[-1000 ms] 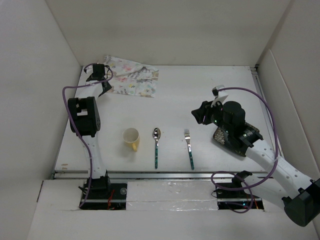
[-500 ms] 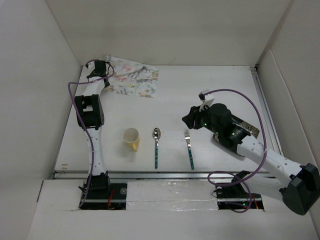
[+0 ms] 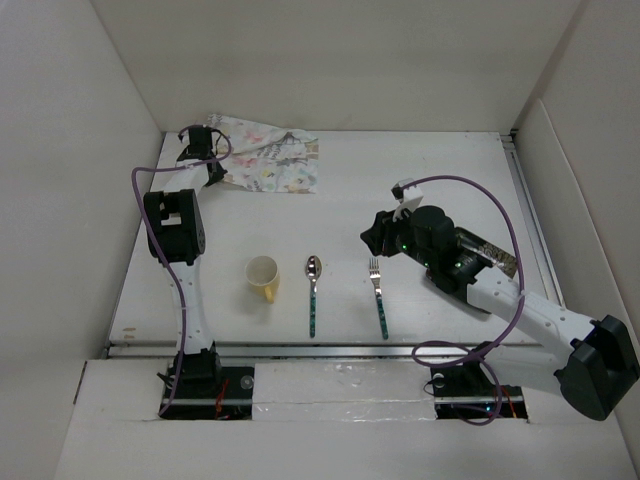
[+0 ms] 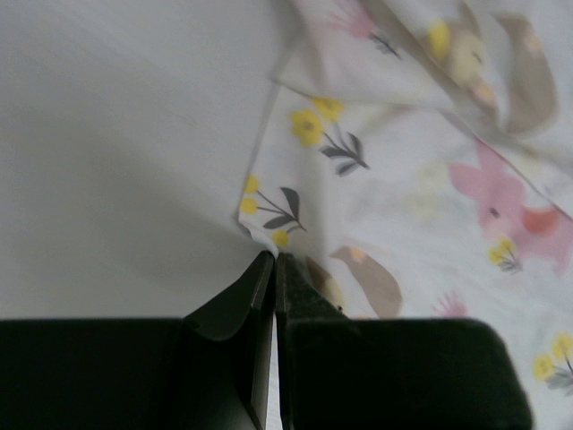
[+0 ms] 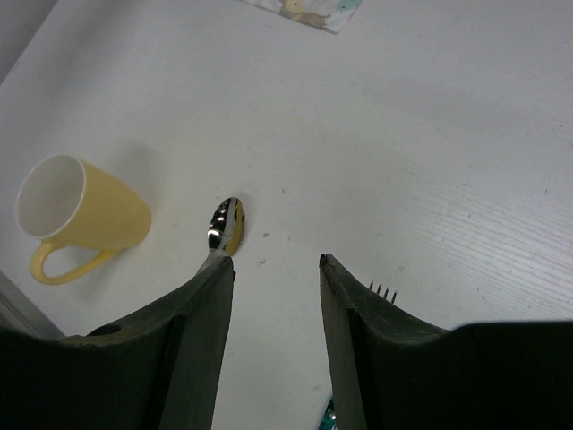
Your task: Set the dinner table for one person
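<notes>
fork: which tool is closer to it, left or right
Right. The right tool hangs open just over the tine end of the fork; the left tool is far off in the back-left corner, at the edge of the cloth mat.

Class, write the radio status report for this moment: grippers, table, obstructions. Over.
Left gripper shut on pastel printed cloth mat edge. Right gripper open above flat white dinner table, between blue-handled metal spoon and fork. No obstruction seen.

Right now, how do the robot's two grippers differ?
The left gripper is shut, pinching a corner of the pastel flower-printed cloth mat. The right gripper is open and empty, over the white tabletop near the teal-handled metal spoon and fork. Both are black.
</notes>
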Action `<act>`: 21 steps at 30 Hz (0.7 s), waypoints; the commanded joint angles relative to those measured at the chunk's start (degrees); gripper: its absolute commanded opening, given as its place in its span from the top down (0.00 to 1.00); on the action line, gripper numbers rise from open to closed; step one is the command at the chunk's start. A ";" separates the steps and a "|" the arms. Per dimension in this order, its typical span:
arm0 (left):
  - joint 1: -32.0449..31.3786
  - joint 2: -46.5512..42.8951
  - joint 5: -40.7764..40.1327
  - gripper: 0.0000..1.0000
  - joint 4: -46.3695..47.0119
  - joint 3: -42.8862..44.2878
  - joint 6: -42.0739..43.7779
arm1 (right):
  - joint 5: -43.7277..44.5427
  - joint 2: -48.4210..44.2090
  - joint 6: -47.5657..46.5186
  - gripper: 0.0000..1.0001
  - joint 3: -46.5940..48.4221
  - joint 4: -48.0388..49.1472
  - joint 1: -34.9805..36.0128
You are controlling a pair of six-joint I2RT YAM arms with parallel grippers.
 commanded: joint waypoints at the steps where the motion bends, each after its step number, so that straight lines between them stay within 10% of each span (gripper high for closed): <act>1: -5.97 -8.93 16.81 1.00 3.91 -5.95 -5.21 | 3.81 1.25 -0.60 0.51 3.78 3.34 0.34; 10: -22.58 -17.22 31.26 1.00 10.42 -7.00 -13.31 | 6.72 6.17 -3.33 0.52 10.37 -0.79 -4.47; 17: -29.71 -12.75 35.84 0.36 7.88 -0.87 -10.42 | 3.55 10.57 -0.87 0.45 10.02 0.08 -10.90; 21: -29.10 -12.82 28.31 0.38 2.52 2.14 -6.11 | 3.11 13.12 0.19 0.40 9.32 0.96 -13.19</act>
